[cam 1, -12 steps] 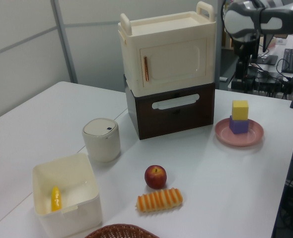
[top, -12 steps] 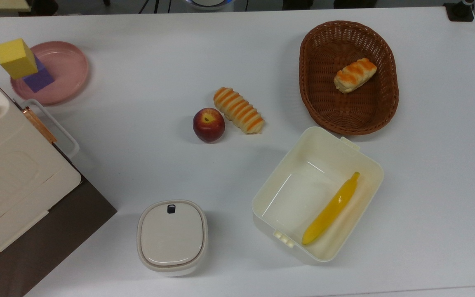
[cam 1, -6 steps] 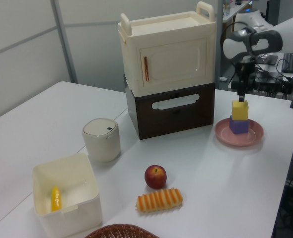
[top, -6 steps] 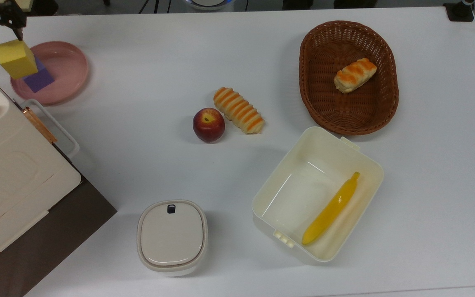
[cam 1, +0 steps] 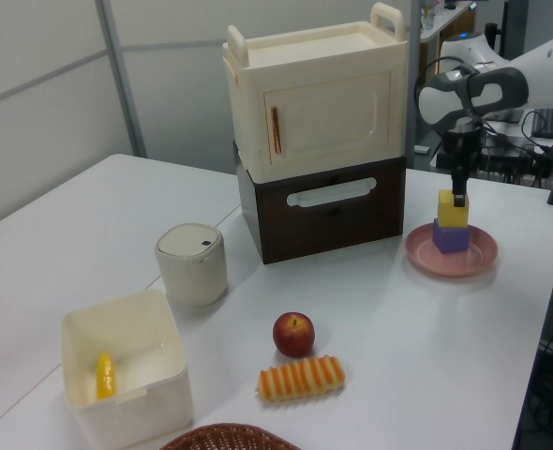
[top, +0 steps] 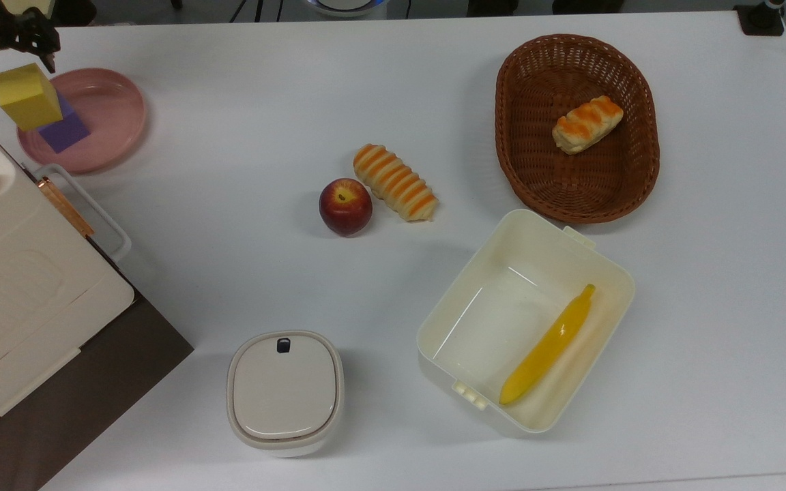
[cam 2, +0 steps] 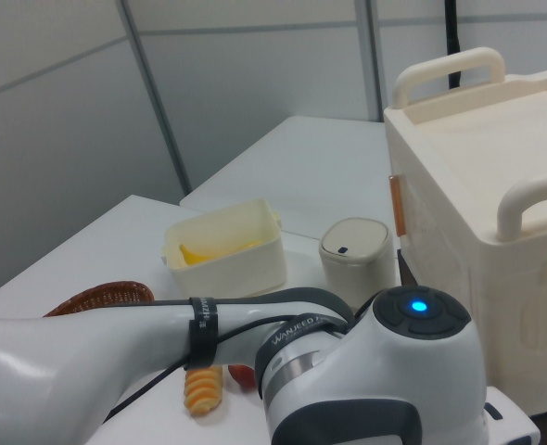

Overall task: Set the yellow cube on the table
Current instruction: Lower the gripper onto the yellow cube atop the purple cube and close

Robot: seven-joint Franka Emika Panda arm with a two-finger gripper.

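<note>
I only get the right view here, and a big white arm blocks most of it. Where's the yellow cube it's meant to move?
Observer: The yellow cube sits on top of a purple cube, which rests on a pink plate.
Operator: Has the pincer got hold of it?
Observer: Not yet. In the top view the pincer is open, with its fingers either side of the yellow cube's top.
Operator: Is there bare table close by to set it down?
Observer: Yes, the table is bare just to the top view's right of the pink plate.
</note>
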